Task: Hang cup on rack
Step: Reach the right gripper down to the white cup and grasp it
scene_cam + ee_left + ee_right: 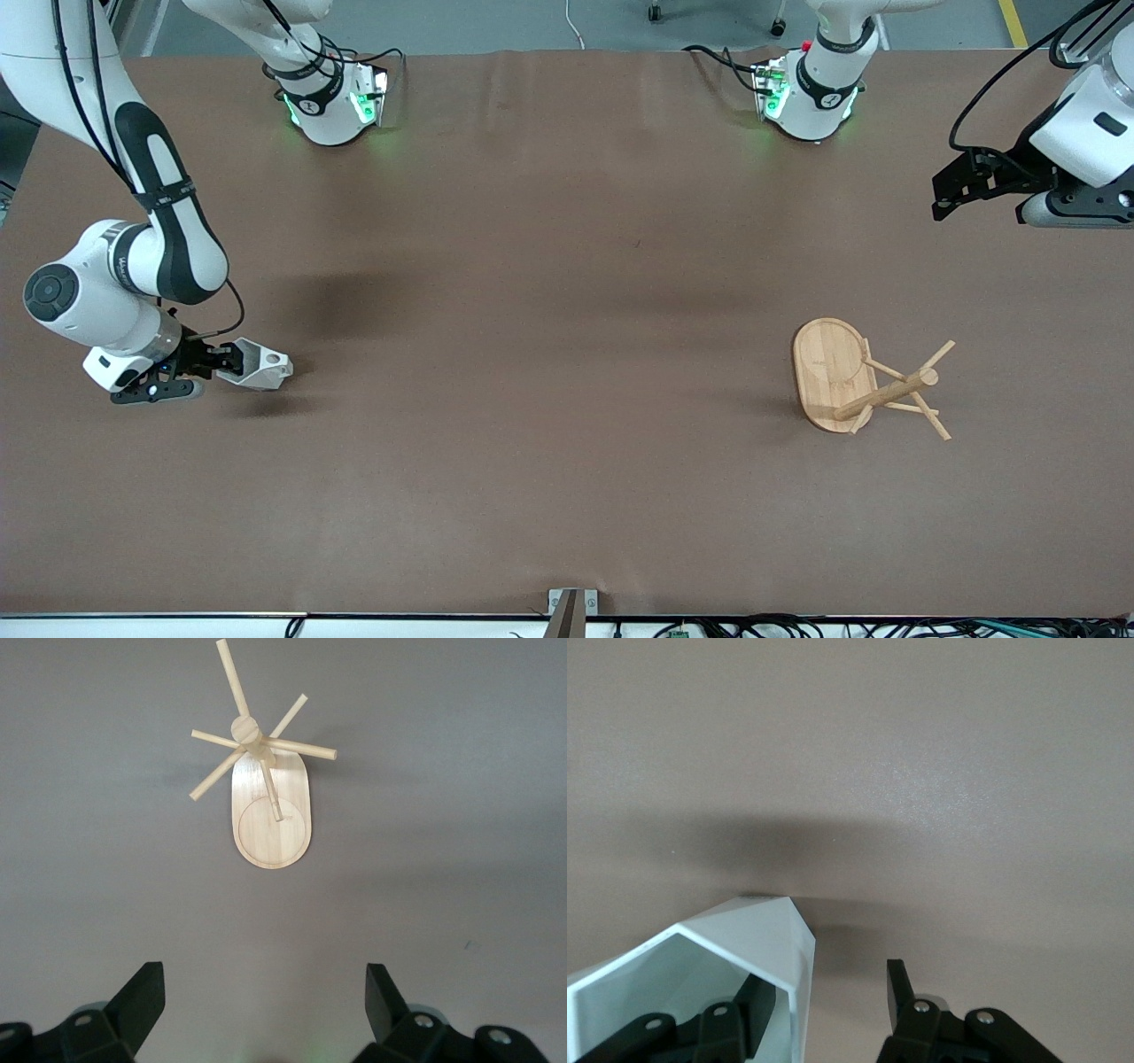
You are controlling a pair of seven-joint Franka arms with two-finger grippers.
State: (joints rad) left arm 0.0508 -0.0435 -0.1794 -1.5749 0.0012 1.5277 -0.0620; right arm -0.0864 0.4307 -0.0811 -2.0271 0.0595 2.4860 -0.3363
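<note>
- Where the right arm reaches down at its own end of the bench point(549, 496), we find the right gripper point(232, 359) low over the brown surface, level with the cup point(257, 369).
- We see the cup upright near the right arm's end of the bench, its open hexagonal rim turned toward the gripper.
- We note in the right wrist view that one finger point(722, 1028) sits inside the cup point(757, 943) and the other finger sits outside its wall, so the jaws straddle the wall near the rim.
- We cannot tell whether the jaws press on that wall or stand just clear of it.
- We cannot tell whether the cup touches the bench; a shadow lies directly beneath it.
- We locate the rack point(864, 381) toward the left arm's end of the bench, well apart from the cup, upright on its oval base with thin pegs angling out from the central post.
- We find the left gripper point(952, 190) waiting in the air over the bench's left-arm end, above bare surface near the rack.
- We see in the left wrist view that its jaws are spread wide, the left gripper point(266, 997) holding nothing, with the rack point(270, 806) framed between the fingertips.
</note>
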